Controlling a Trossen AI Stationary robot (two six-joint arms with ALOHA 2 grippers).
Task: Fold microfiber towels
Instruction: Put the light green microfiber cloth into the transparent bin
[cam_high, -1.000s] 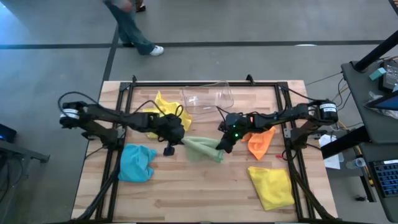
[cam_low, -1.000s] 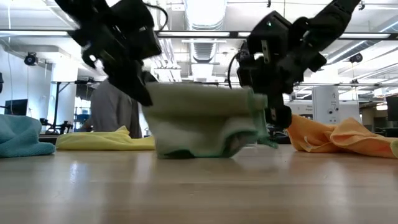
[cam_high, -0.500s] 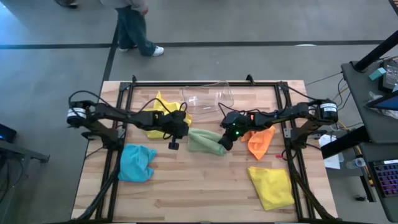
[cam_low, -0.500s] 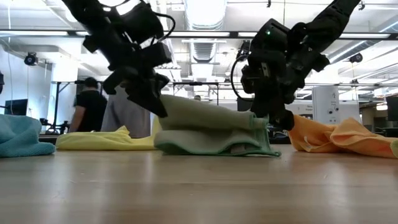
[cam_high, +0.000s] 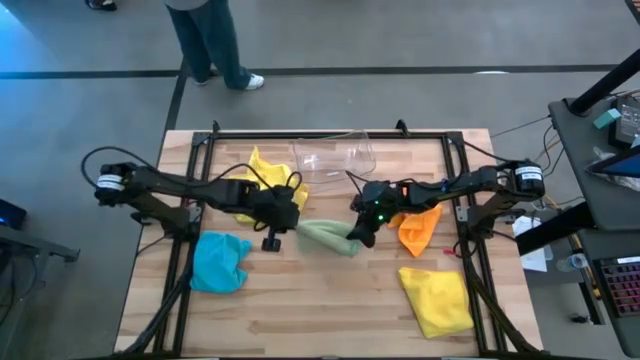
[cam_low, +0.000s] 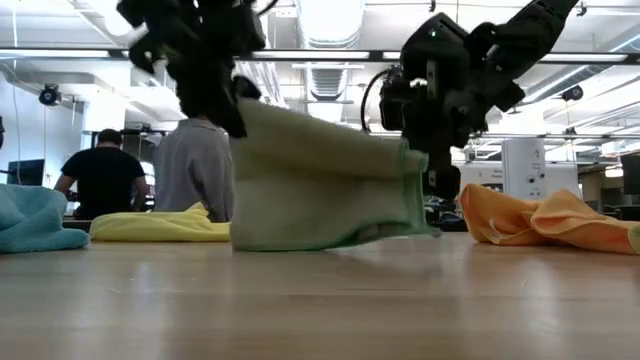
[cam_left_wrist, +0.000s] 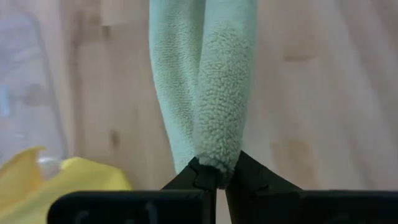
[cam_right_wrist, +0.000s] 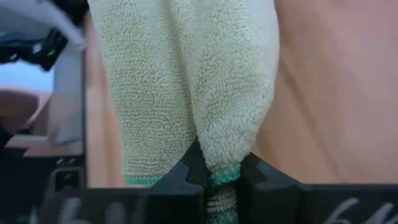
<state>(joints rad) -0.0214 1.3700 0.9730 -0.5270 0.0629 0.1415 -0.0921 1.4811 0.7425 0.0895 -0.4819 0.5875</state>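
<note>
The pale green towel (cam_high: 327, 238) is the landmark; it hangs in the middle of the desk (cam_high: 320, 315), stretched between both arms with its lower edge at the desk surface.

To its left, the left pincer (cam_high: 284, 216) is clenched on one upper corner. The light blue towel (cam_high: 218, 262) lies further left and nearer the front edge; a yellow towel (cam_high: 262, 178) lies behind the left arm.

To its right, the right pincer (cam_high: 360, 228) is clenched on the opposite corner. The orange towel (cam_high: 420, 228) lies just beyond it, and the second yellow towel (cam_high: 437, 298) sits well forward.

Step in hand, as judged: the first fold of the green towel, held doubled and lifted. The next move calls for lowering both corners together so the layers land aligned.

The low view shows the towel (cam_low: 320, 182) hanging as a sheet, which the high view flattens to a narrow strip. Each wrist view confirms the fabric (cam_left_wrist: 214, 93) pinched between the fingers (cam_right_wrist: 258, 180)
</note>
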